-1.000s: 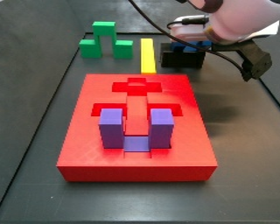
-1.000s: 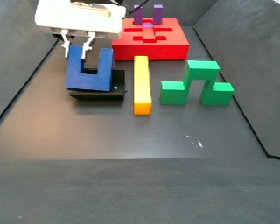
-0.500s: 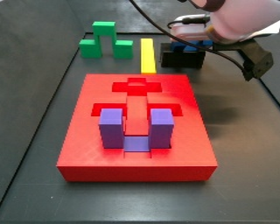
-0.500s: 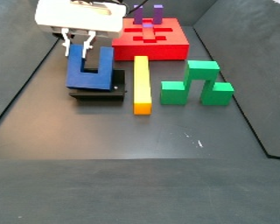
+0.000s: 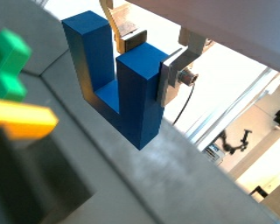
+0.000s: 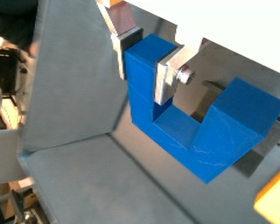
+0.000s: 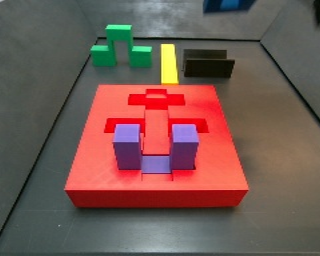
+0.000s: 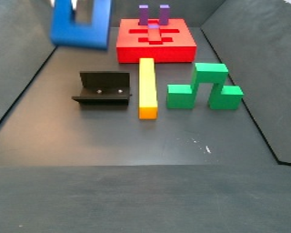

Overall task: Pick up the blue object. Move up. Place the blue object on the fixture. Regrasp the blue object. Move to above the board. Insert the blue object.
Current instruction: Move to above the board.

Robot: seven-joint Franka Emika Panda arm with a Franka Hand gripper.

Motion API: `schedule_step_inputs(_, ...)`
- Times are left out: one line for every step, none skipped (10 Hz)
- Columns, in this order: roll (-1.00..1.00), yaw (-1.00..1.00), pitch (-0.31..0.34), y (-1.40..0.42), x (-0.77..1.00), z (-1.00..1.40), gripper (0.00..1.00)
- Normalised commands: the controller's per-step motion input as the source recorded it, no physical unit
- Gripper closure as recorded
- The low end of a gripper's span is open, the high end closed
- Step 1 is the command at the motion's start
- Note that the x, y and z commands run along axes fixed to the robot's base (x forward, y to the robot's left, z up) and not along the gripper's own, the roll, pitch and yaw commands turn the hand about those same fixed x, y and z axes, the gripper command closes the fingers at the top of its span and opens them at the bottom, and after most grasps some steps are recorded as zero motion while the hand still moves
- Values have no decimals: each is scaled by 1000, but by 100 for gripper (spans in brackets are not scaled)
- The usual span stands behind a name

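Note:
My gripper is shut on one prong of the dark blue U-shaped object, with a silver finger on each side; both wrist views show this grip. The blue object hangs high in the air above the black fixture. In a side view only a sliver of it shows at the frame edge. The fixture stands bare. The red board lies in front of it and also shows in a side view. The gripper body is out of both side views.
A purple U-shaped block sits in the board's recess. A yellow bar lies beside the fixture. A green stepped block stands beyond the bar. Grey walls ring the dark floor.
The gripper has risen with the blue object, lifting it off the fixture and nearly out of one side view. The fixture now stands bare.

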Motion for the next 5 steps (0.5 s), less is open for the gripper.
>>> schedule_step_inputs(-29, -31, 31, 29, -13, 1400, 100)
schedule_step_inputs(-16, -21, 50, 11, -9, 999, 100)
schedule_step_inputs(-3, -12, 65, 13, 10, 518, 100)
schedule_step_inputs(2, 2, 72, 5, 19, 341, 100)
schedule_step_inputs(-4, 14, 85, -9, 21, 197, 100)
